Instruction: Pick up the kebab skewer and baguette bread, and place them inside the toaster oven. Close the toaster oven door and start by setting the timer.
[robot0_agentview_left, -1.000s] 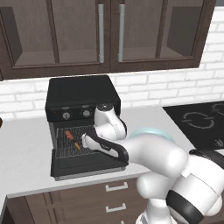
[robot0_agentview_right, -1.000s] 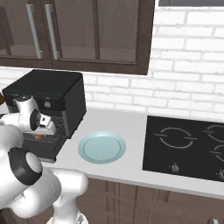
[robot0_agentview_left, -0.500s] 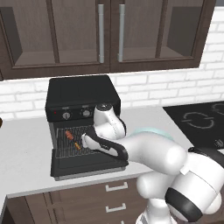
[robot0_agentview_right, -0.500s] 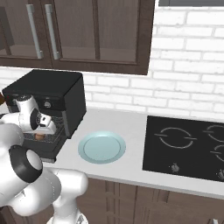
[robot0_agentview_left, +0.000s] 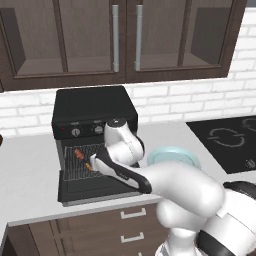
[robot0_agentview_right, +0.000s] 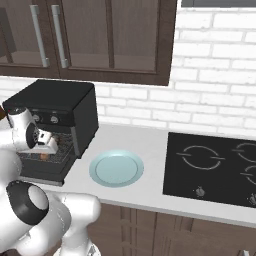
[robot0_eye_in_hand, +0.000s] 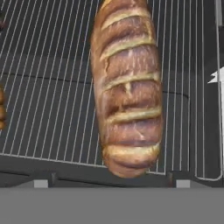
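baguette bread: golden-brown, pale scored stripes | toaster oven: black | plate: pale blue

On the toaster oven rack, the baguette bread and kebab skewer occupy 2 strips; bare wire lies between them.

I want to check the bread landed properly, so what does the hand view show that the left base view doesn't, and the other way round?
Hand view alone: the scored crust of the bread lying on the wire rack. Left base view alone: the skewer whole on the rack, the oven's knobs, the open door and the plate on the counter. Both: the black oven's rack.
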